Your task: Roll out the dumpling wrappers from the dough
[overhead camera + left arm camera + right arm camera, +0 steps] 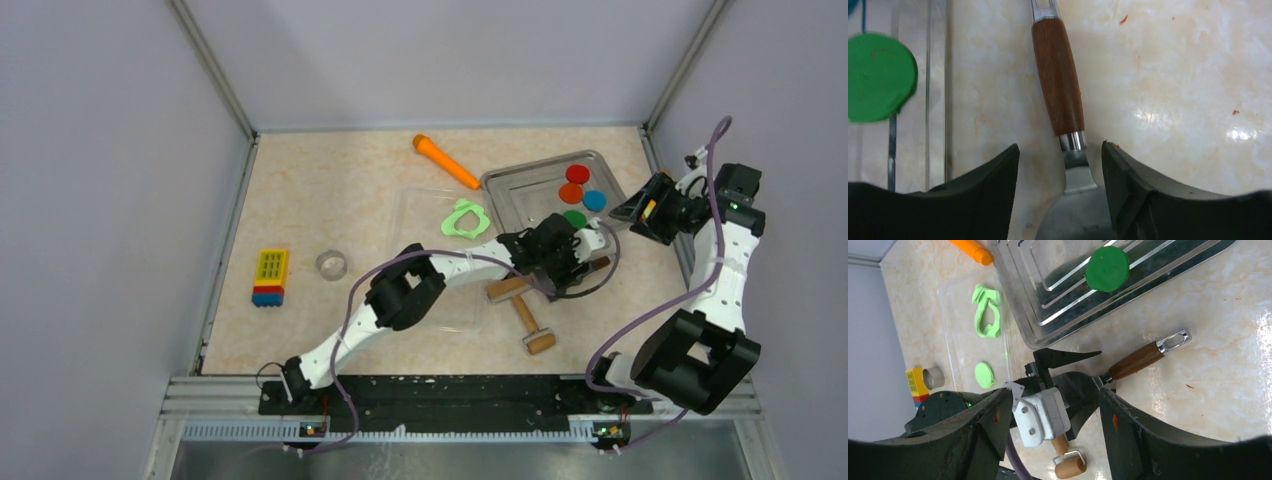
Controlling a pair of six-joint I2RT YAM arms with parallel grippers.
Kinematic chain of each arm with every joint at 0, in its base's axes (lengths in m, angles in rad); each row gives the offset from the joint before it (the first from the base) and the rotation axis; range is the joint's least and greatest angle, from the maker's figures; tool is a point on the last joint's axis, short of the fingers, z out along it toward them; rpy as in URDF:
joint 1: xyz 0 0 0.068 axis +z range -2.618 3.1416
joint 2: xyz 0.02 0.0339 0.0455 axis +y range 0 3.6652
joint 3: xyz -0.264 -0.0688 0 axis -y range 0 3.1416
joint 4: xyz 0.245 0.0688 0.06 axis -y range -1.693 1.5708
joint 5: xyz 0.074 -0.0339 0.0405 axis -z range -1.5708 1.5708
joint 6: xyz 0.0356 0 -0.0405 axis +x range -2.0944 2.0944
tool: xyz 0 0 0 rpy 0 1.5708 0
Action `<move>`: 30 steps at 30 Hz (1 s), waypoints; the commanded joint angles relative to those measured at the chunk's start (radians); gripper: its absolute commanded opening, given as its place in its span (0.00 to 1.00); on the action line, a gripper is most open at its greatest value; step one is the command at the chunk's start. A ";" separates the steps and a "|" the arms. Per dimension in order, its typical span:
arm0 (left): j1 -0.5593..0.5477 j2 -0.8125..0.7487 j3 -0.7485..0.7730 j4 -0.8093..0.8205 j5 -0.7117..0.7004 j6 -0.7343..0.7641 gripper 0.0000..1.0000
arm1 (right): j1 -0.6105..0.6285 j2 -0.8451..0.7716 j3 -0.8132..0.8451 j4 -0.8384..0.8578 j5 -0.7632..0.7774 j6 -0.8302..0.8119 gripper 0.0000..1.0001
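The dough [465, 218] is a lime-green sheet with a hole, lying on a clear mat [415, 205]; it also shows in the right wrist view as the dough [985, 310]. One round lime-green dumpling wrapper [983, 374] lies on the mat below it. My left gripper [550, 252] is low over a wooden-handled spatula [1058, 80]. The left gripper [1060, 150] is open, its jaws either side of the blade's neck with gaps. My right gripper [634, 208] hovers by the tray's right edge. The right gripper [1054, 392] is open with nothing in it.
A steel tray [520, 195] holds red [578, 173], orange, blue and dark green [1107, 268] discs. A wooden roller [527, 315] lies near the left gripper. An orange tool [445, 160], a ring cutter [331, 264] and a toy brick block [270, 277] sit further left.
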State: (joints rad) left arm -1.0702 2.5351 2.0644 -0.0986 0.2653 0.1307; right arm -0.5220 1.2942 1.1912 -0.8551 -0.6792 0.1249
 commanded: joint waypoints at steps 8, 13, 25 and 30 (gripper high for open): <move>-0.011 0.007 0.052 -0.006 0.090 -0.002 0.24 | -0.006 -0.038 0.050 -0.001 0.000 -0.025 0.64; -0.004 -0.094 0.005 0.104 0.223 -0.057 0.07 | -0.005 -0.052 0.159 -0.063 0.031 -0.097 0.64; 0.094 -0.423 -0.155 0.115 0.382 -0.020 0.00 | -0.007 -0.009 0.393 -0.157 -0.038 -0.106 0.66; 0.132 -0.592 -0.354 -0.019 0.415 0.149 0.00 | -0.007 0.056 0.447 -0.188 -0.139 -0.166 0.66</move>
State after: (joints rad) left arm -0.9630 2.0781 1.8366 -0.0383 0.6163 0.1341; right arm -0.5220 1.2961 1.5738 -1.0008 -0.7238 0.0250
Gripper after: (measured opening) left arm 0.004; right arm 0.663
